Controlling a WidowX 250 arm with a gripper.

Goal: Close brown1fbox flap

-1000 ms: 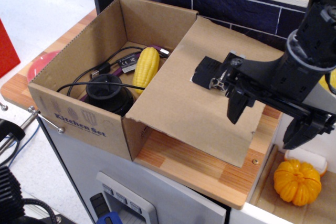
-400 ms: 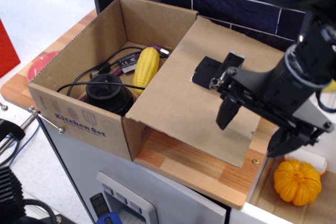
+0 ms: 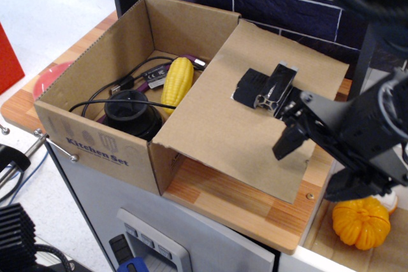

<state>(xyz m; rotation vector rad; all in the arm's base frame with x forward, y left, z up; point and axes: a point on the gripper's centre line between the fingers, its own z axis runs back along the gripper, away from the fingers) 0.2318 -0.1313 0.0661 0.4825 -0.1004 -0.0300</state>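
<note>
The brown1fbox [image 3: 102, 138] sits open on the counter, "Kitchen Set" side forward. Its flap [image 3: 239, 122] lies folded outward, taped face up.

Matte black tool [image 3: 315, 170], two angular wedge fingers [image 3: 288, 143], bulky ribbed body.

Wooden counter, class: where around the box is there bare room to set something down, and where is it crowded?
Bare counter runs along the front edge, between the brown1fbox, the open flap and the claw. Inside the box is crowded: corn, cables, a black pot.
</note>
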